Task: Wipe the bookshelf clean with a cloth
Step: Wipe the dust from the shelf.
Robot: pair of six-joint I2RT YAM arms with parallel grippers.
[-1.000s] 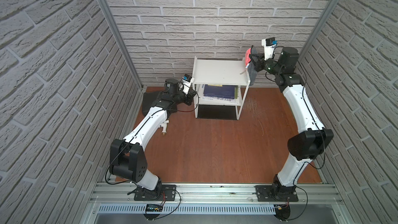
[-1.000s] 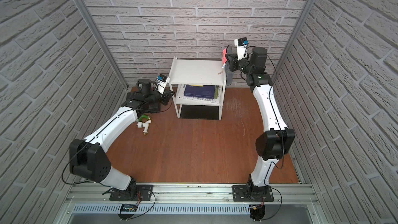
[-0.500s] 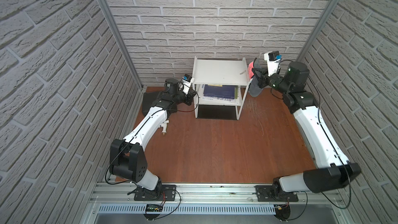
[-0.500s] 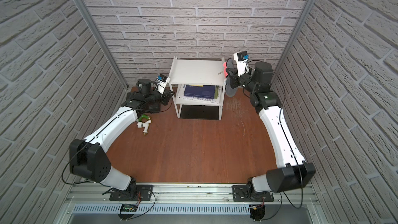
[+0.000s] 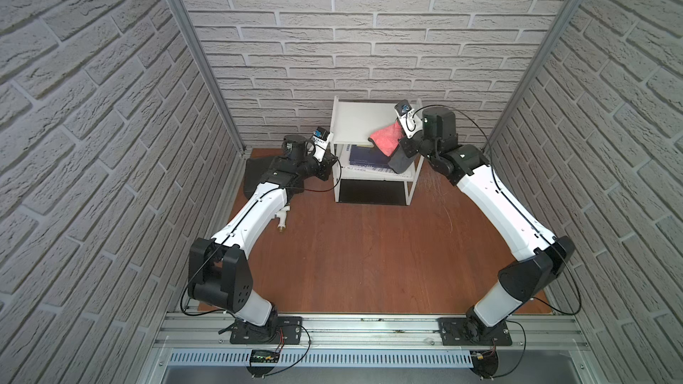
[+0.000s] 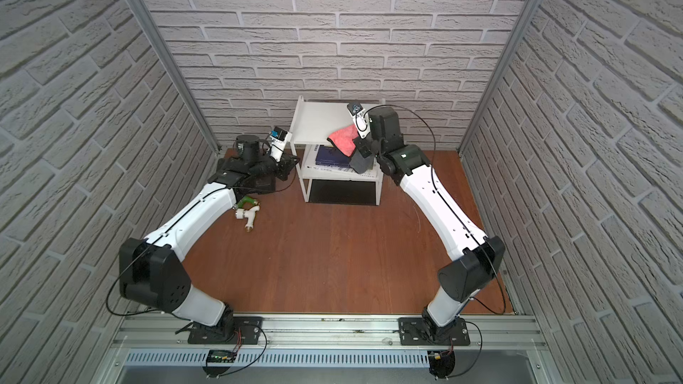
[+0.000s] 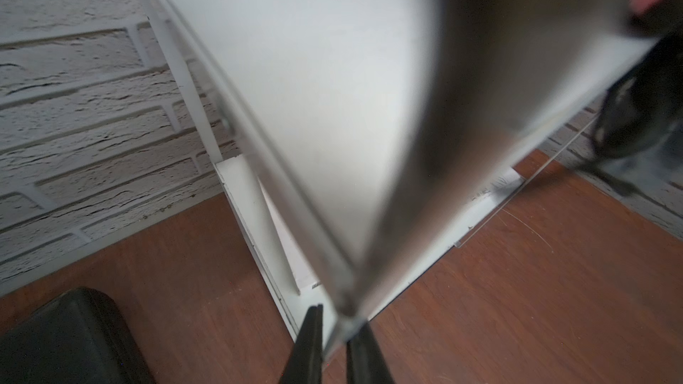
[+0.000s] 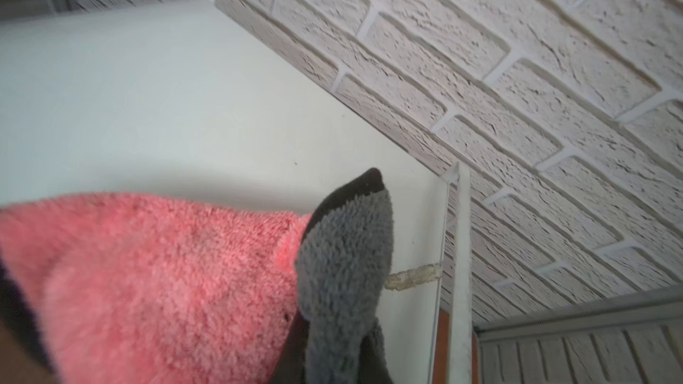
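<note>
In both top views the bookshelf (image 5: 354, 120) stands centre-frame against the back wall; the right hand (image 5: 401, 142) lays its pink-grey cloth (image 6: 343, 140) on top.

Left wrist view: left hand (image 7: 334, 345) clamps a shelf leg.

Right wrist view: cloth pinched tight.

Brown wood floor (image 5: 362, 253) carries white bookshelf (image 5: 354, 120), black case (image 5: 255, 175), small white fitting (image 6: 249, 216); books (image 5: 364, 156) on middle shelf.
</note>
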